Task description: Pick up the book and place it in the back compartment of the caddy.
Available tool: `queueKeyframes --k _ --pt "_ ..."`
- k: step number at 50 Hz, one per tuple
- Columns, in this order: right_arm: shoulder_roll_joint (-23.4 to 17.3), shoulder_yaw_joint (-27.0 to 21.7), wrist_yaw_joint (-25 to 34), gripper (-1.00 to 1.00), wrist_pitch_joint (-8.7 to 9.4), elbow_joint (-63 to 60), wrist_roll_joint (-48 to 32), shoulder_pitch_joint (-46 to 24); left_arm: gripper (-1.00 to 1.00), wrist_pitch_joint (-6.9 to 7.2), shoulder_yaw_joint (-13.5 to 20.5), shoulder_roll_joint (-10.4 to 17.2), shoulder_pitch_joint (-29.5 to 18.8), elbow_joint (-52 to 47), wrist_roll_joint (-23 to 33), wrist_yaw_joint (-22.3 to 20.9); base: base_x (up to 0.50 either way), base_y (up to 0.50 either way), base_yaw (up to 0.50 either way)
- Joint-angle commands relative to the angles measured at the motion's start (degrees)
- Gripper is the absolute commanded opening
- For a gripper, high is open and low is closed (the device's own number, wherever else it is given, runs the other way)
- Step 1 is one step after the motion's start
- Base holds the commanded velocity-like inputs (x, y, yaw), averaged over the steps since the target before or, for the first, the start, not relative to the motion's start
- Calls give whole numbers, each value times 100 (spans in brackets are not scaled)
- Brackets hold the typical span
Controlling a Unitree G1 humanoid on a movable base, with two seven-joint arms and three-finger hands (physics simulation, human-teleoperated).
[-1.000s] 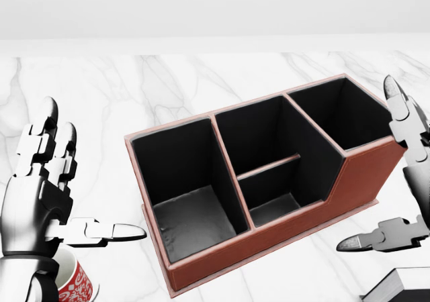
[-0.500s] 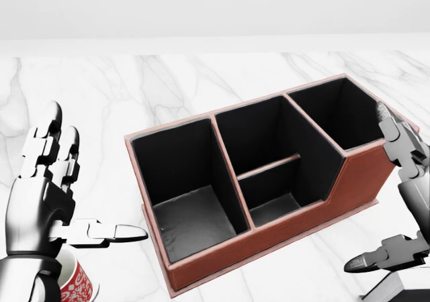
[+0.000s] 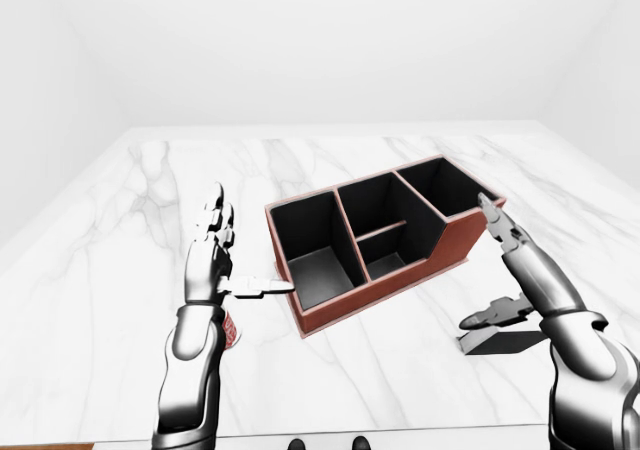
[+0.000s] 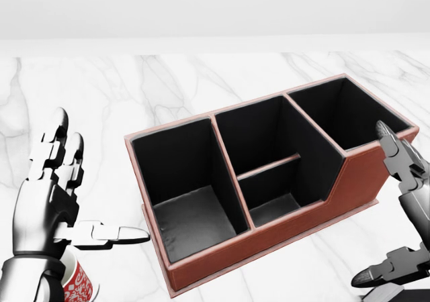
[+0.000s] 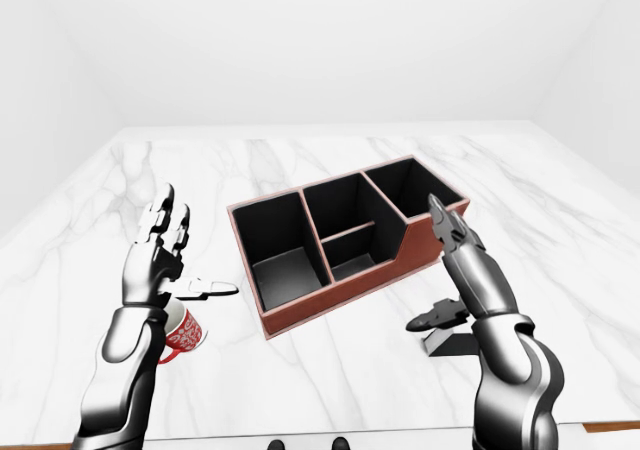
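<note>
The red-brown leather caddy with black-lined compartments (image 4: pixel 269 181) lies skewed near the middle of the white marble table (image 3: pixel 120 230), with bare marble behind it out to the far table edge. The dark flat book (image 5: pixel 455 342) lies on the table to the caddy's near right, directly under the right hand (image 5: pixel 448 270). That hand is spread open, holding nothing, and sits lower than one second ago. The left hand (image 3: pixel 232 260) is also open and empty, above a red patterned cup (image 5: pixel 183 332). Plain white walls enclose the room.
</note>
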Motion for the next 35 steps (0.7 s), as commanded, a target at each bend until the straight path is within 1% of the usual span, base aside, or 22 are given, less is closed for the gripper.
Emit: queueKeyframes --k 1,27,35 --pt "7 -55 76 100 0 137 -78 67 100 0 -18 -4 13 45 23 -7 0 0 0" --pt "67 -88 356 100 0 333 -268 289 100 0 -28 -1 -12 216 60 -6 0 0 0" --pt "62 -113 289 100 0 526 -325 337 100 0 -30 -1 -3 208 71 -8 0 0 0"
